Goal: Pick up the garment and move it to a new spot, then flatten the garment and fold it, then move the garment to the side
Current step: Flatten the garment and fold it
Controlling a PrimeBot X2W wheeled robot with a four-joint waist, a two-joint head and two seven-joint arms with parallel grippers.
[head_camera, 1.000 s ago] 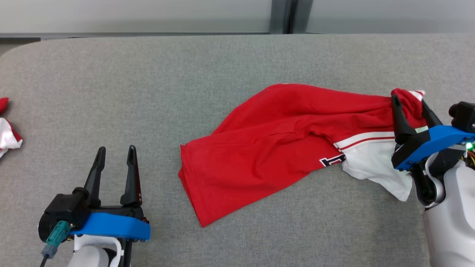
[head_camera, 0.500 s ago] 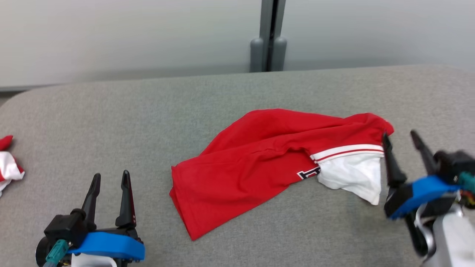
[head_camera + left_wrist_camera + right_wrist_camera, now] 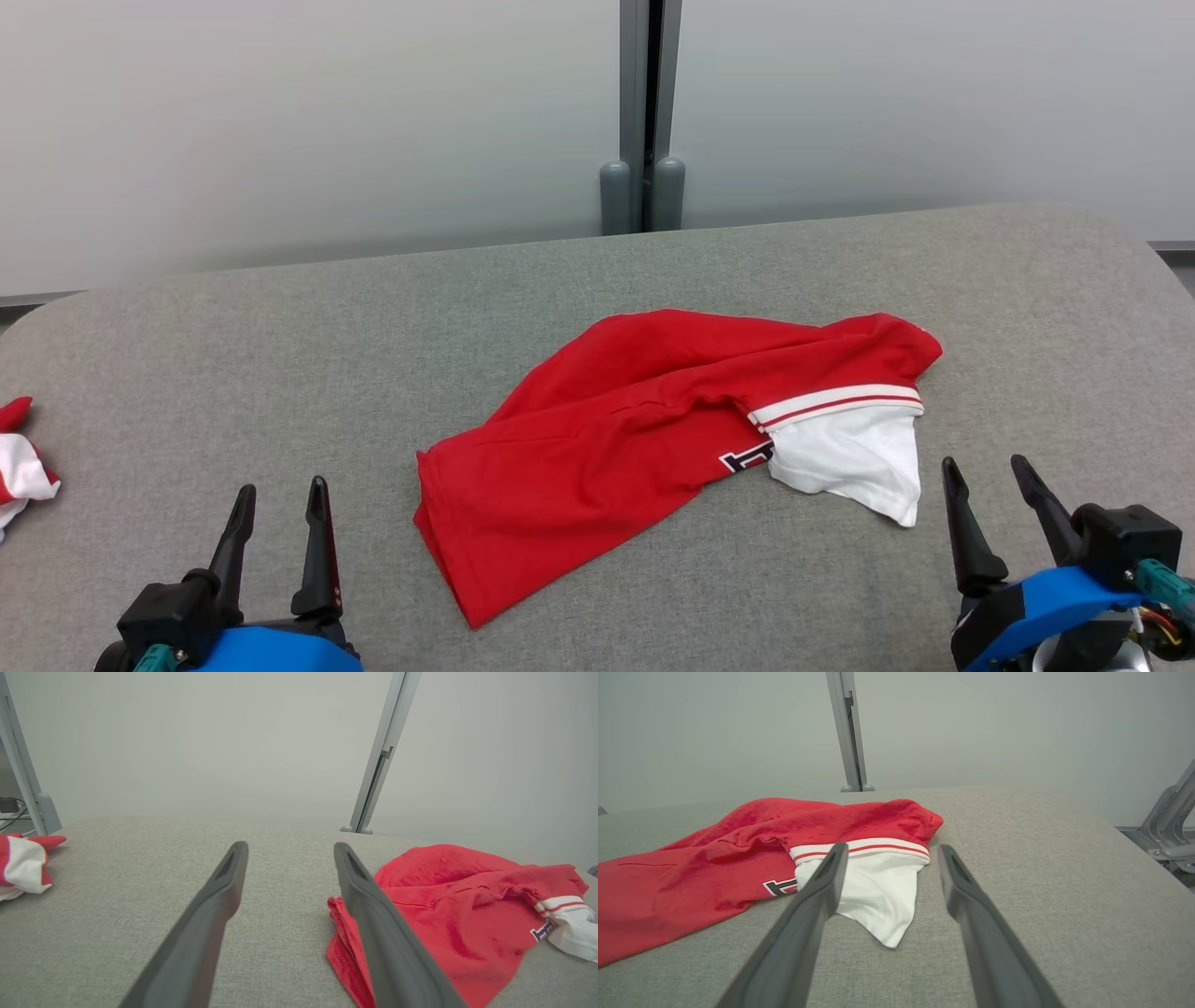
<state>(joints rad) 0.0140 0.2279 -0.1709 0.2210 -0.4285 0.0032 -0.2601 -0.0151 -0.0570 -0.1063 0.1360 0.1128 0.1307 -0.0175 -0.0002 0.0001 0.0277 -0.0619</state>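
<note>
A: What is at the left?
B: The left gripper (image 3: 283, 487), fingers spread, empty.
A: And then?
B: The red garment (image 3: 635, 420) lies rumpled in the middle of the grey table (image 3: 280, 355); the right gripper (image 3: 983, 461) is near its white part, also spread, touching nothing.

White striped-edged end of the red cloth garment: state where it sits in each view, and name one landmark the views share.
Head view: the white end lies right of centre, at the right tip of the red cloth garment.
Left wrist view: white end at the far right edge, below mid-height.
Right wrist view: white end near the centre.
Shared landmark: the grey upright post beyond the grey fabric table's far edge.
</note>
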